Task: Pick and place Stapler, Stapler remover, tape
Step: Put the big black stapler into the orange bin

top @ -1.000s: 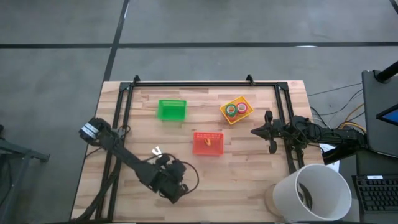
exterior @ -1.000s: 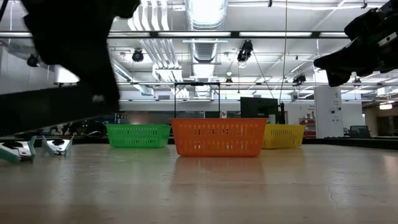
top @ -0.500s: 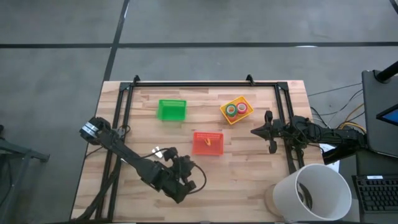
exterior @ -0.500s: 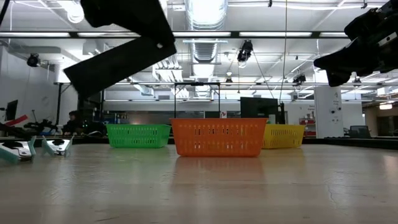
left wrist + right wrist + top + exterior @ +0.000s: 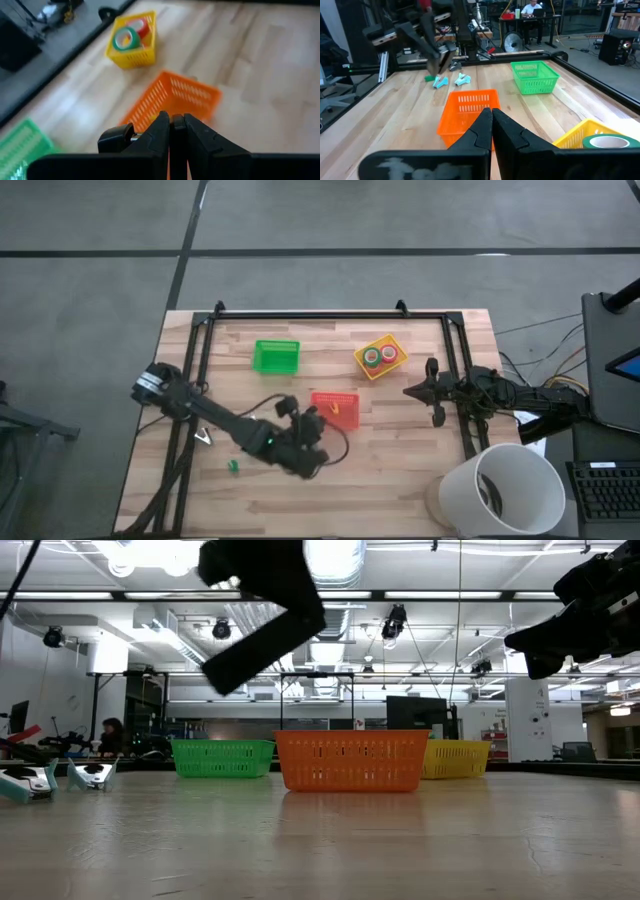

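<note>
My left gripper (image 5: 308,423) hangs above the table just near-left of the orange basket (image 5: 335,410) and is shut on the black stapler (image 5: 262,640), which also shows in the right wrist view (image 5: 440,59). The yellow basket (image 5: 380,357) holds tape rolls (image 5: 126,38), a green one and a red one showing. Small teal and silver pieces (image 5: 439,82) lie on the table's near-left part (image 5: 203,438). My right gripper (image 5: 491,118) is shut, holds nothing and waits in the air by the right rail (image 5: 432,392). My left gripper pinches the black stapler between its two fingers (image 5: 161,131); a black end of it (image 5: 116,137) sticks out beside them. The stapler (image 5: 240,665) is lifted clear of the table and slants down below the gripper. The fingers hide the exact place of contact.
A green basket (image 5: 276,357) stands at the far left of the baskets. A small yellow thing (image 5: 335,408) lies in the orange basket. Black rails (image 5: 195,380) frame the table. A white bucket (image 5: 505,488) stands at the near right corner. A person (image 5: 105,735) sits behind.
My left gripper has swung from the table's near-left part toward the right and far side, up to the orange basket, carrying the stapler lifted and tilted. My right arm has kept still.
</note>
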